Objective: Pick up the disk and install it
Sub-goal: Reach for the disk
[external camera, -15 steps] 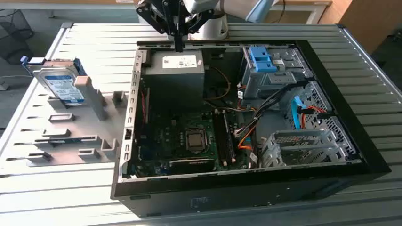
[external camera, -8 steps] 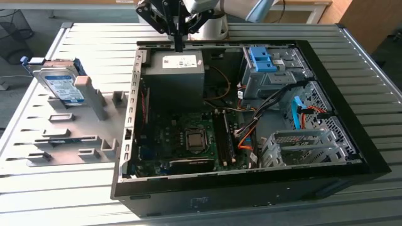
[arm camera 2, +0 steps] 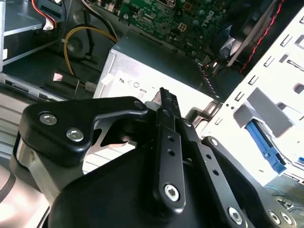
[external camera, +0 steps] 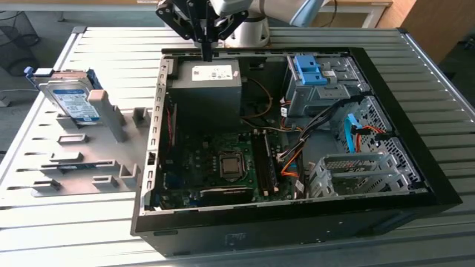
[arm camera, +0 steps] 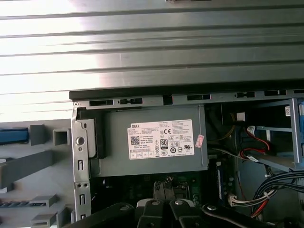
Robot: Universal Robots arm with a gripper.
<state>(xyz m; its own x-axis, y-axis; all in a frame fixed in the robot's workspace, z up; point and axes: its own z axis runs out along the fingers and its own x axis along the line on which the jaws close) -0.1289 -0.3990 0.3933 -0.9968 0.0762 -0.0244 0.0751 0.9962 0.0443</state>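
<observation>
Exterior view first: the hand (external camera: 208, 54), a black linkage of matte metal bars, hangs point-down over the far edge of an open black computer case (external camera: 297, 233). Its two slim fingers are pressed together with nothing between them. Their tip is just above the power supply box (external camera: 204, 97), a plain grey sheet-metal block with a white sticker (external camera: 211, 72) on top. The disk (external camera: 72, 99) is well apart from the hand, at the exterior view's left. It is a flat silver rectangle with a white-and-blue label and blue plastic rails, standing on edge and tilted in a slot of a pale grey moulded holder (external camera: 82, 161), which lies on the ribbed metal bench (external camera: 67, 222). Inside the case are a green motherboard (external camera: 222, 161), bundles of orange, yellow and black cables (external camera: 293, 156), perforated steel drive cages (external camera: 356, 172) and a bare blue plastic bracket (external camera: 310, 69). The second wrist view adds the hand's build close up: rounded black links joined by silver screw heads, the fingers closed along one line over the grey box. The first wrist view looks straight down on the box's sticker, the slotted steel rim of the case and the bright, grooved bench slats beyond it
</observation>
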